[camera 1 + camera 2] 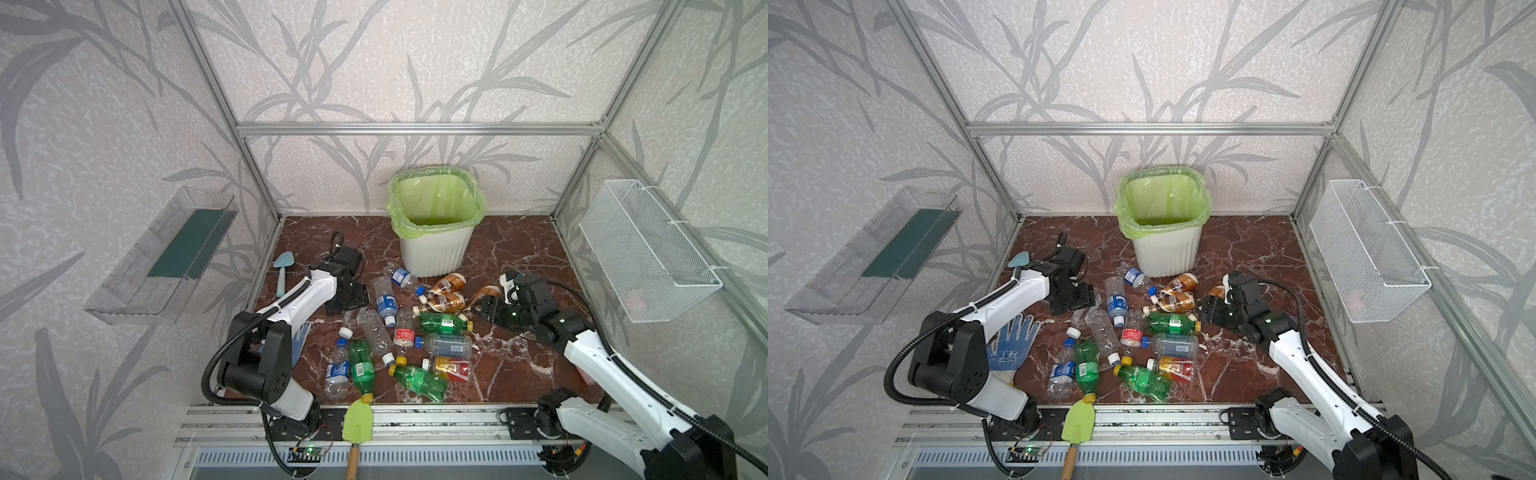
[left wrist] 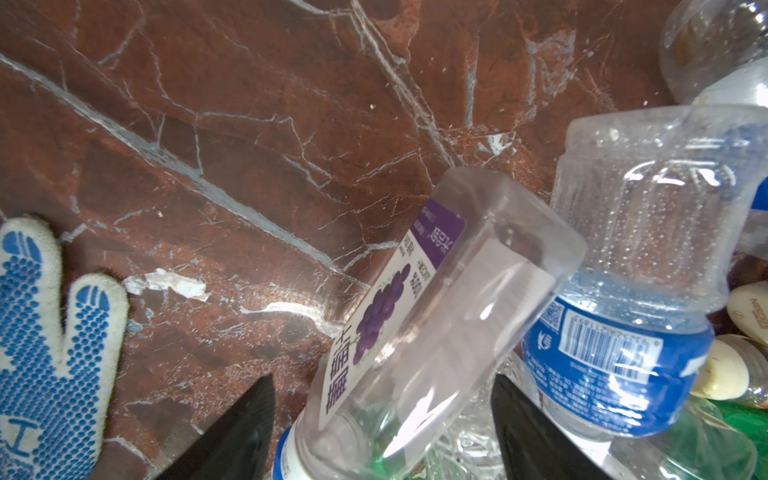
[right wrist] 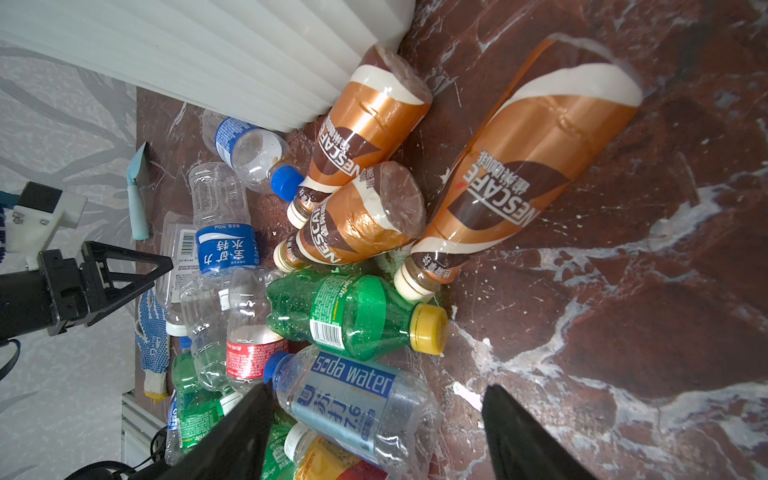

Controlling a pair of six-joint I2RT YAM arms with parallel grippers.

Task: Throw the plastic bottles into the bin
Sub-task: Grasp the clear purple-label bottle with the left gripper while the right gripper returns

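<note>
The plastic bottles (image 1: 405, 328) lie heaped on the red marble bench (image 1: 515, 249), in front of the bin (image 1: 436, 220), which stands upright at the back with its green bag (image 1: 432, 195) folded over the rim; no bottle shows inside it (its floor is hidden); the left pincer (image 2: 382, 415) hangs low at the heap's left edge, its dark fingers (image 2: 232, 436) spread either side of a clear bottle with a grape label (image 2: 415, 316), though whether they touch it I cannot tell; a blue-labelled bottle (image 2: 623, 291) lies just beside that one; the right pincer (image 3: 374, 432) stands wide over a soda water bottle (image 3: 353, 399), gripping nothing; three brown-and-white coffee bottles (image 3: 365, 166) lie near the bin's ribbed wall; a blue-dotted glove (image 1: 1011, 345) rests by the left arm; a green spade (image 1: 357, 419) sits at the front rail.
</note>
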